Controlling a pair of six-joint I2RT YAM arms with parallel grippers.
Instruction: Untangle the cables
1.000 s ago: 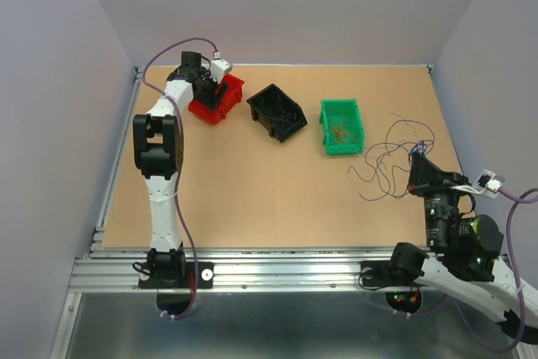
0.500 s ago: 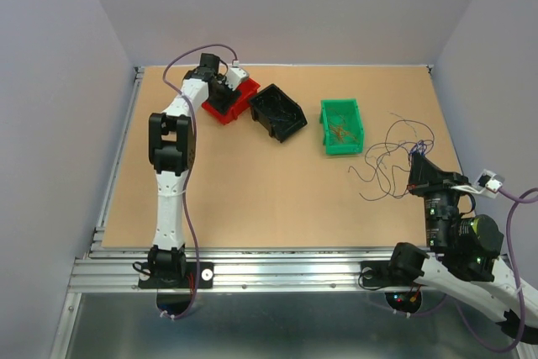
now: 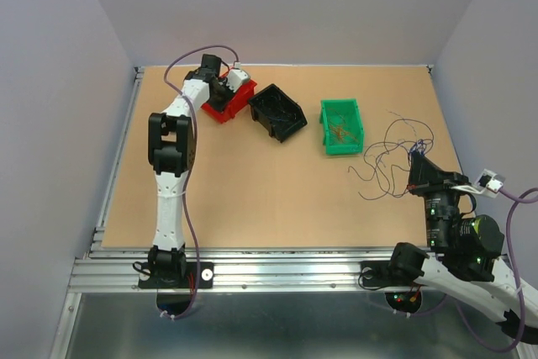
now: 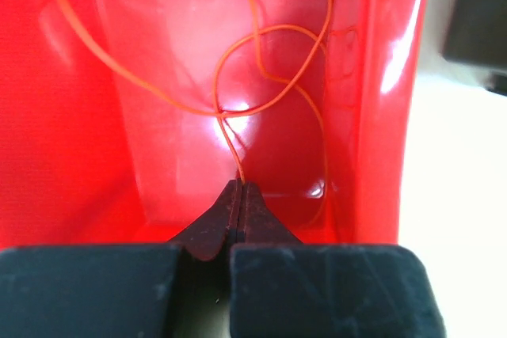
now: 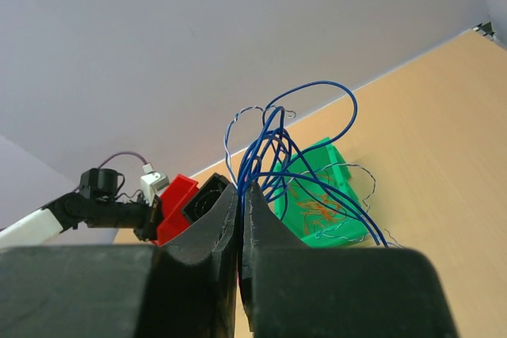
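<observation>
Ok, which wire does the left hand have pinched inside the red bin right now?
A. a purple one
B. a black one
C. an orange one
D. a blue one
C: in the left wrist view, the left hand is shut on a thin orange wire, which curls up from its fingertips across the inside of the red bin.

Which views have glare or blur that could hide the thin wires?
Left wrist: white glare patches inside the glossy red bin, yet the orange wire reads clearly up to the left pincer. Right wrist: blue wires sharp against the plain wall; right pincer dark, soft. Top external: even light, no glare, but the loose strands are hair-thin.
</observation>
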